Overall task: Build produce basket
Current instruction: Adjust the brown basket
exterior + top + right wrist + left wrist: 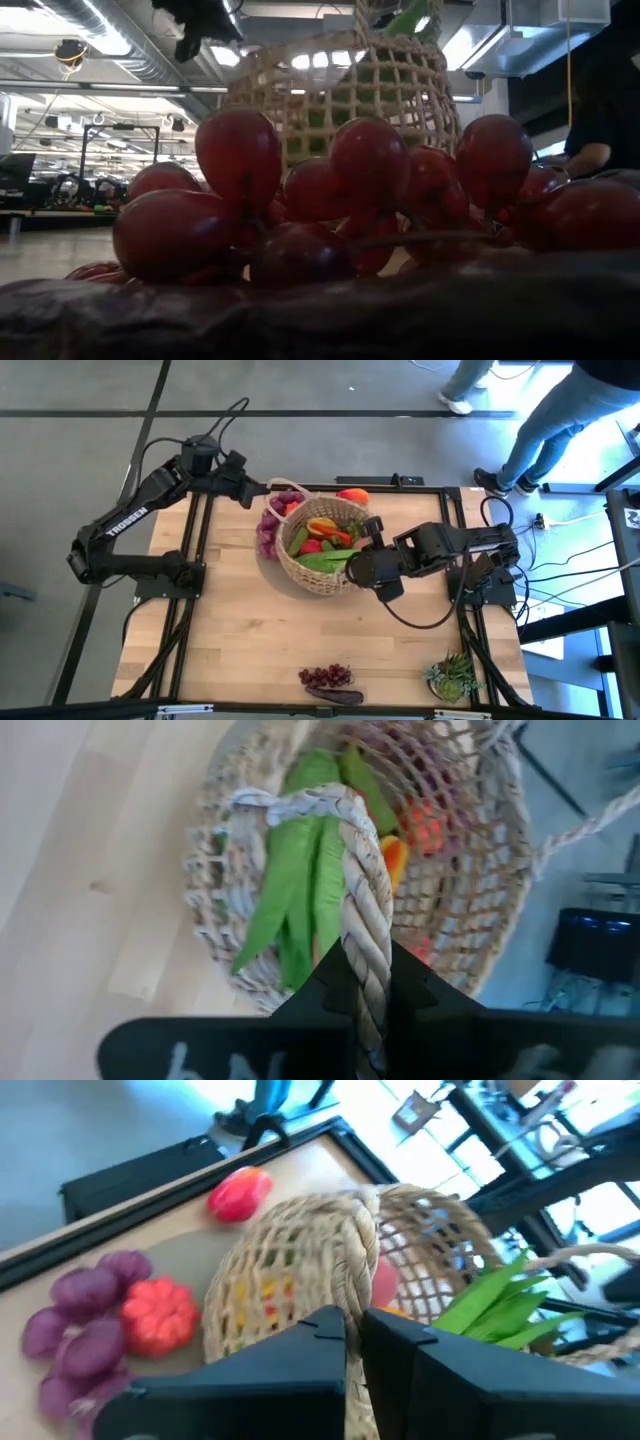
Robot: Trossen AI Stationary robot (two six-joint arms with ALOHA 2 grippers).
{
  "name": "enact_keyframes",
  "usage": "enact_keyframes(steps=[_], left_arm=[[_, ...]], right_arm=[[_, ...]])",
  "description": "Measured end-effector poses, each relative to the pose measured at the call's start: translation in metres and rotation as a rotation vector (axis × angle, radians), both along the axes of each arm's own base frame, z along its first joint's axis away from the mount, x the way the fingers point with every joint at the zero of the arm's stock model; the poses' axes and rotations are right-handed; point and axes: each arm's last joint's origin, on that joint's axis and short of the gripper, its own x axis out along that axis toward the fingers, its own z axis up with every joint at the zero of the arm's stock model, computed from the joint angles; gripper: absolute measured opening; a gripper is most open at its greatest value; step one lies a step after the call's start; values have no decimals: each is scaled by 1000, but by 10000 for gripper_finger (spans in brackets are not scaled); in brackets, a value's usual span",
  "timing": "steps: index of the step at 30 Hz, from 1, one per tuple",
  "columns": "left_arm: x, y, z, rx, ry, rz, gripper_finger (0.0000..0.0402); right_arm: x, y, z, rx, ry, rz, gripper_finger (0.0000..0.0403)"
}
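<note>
The woven wicker basket (318, 555) stands mid-table and holds green stalks (290, 890), a yellow pepper (322, 526) and red pieces. My left gripper (268, 488) is at its far-left side, shut on a rope handle. My right gripper (358, 552) is over its right rim, shut on another rope handle. Purple pieces (80, 1320) and a red ribbed fruit (158, 1315) lie on the table against the basket's left wall. A red-orange pepper (352, 495) lies behind it. In the low view, grapes (330, 200) hide the basket's bottom. My left gripper pinches the twisted rope handle (356, 1295) between its two fingers, coming slanting down from the table's far-left. The rope runs from the rim (360, 1210) straight into the fingers. Whether the basket is clear of the table I cannot tell. My right gripper pinches the thick twisted rope handle (366, 935) between its two fingers, from above and the table's right, pointing steeply down. The rope rises from the rim (320, 800) into the fingers, along them. The fingers hide how far back it reaches.
Near the table's front edge lie a bunch of dark red grapes (326, 677) and a dark aubergine (338, 696). A spiky potted plant (455, 678) stands at the near right. A person's legs (520, 430) show beyond the far right corner. Cables trail off the right side.
</note>
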Motion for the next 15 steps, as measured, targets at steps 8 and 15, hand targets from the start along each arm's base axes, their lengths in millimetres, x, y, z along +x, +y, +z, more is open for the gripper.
enact_keyframes(steps=[8,15], left_arm=[[5,-15,26,47,-58,-73,0],[13,-29,29,50,-61,-109,0]], right_arm=[[-4,0,14,-29,-69,-12,6],[-11,7,26,-25,-129,-9,4]])
